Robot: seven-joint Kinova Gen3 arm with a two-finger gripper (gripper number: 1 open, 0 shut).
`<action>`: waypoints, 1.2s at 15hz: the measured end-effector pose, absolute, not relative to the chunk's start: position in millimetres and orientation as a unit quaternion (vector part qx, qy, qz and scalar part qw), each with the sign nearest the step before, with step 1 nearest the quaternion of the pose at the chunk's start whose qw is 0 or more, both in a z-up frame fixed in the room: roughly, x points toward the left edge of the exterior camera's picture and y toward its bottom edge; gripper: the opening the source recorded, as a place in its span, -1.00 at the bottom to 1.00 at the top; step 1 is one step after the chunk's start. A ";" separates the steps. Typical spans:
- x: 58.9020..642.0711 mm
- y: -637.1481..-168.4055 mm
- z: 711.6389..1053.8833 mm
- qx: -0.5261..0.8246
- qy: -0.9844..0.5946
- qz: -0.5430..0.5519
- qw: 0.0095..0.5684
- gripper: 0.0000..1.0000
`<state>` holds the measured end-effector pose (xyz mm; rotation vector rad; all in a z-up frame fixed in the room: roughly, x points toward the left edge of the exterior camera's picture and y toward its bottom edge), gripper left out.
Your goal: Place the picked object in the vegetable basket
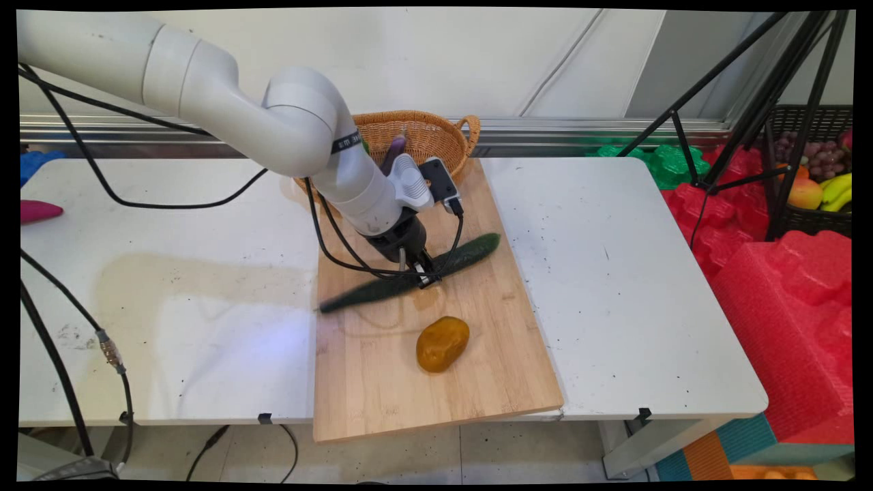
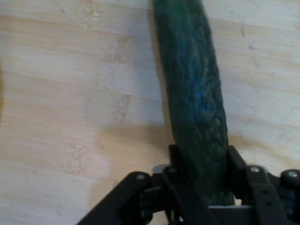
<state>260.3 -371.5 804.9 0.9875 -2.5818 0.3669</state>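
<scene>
Cucumber (image 1: 409, 276) gripped mid-length by the hand (image 1: 421, 273) over the board (image 1: 382, 382), wicker basket (image 1: 436, 136) behind holding something purple

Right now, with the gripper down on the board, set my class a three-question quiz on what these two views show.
1. True or false: the gripper is shut on the cucumber.
2. What does the yellow-brown potato rest on: (a) the white table, (b) the wooden cutting board, (c) the wicker basket?
3. Fill in: the basket stands at the board's ____ end, by the wall.

Key: 1 true; the hand view shows the fingers pressed against the cucumber's sides. 2 b. 3 far.
</scene>
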 end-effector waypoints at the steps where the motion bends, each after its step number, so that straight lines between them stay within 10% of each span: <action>1: 261.0 -369.8 807.2 0.349 -0.911 0.132 0.176 -1.00; 18: 283.8 -382.6 944.2 0.362 -0.882 0.226 0.201 -1.00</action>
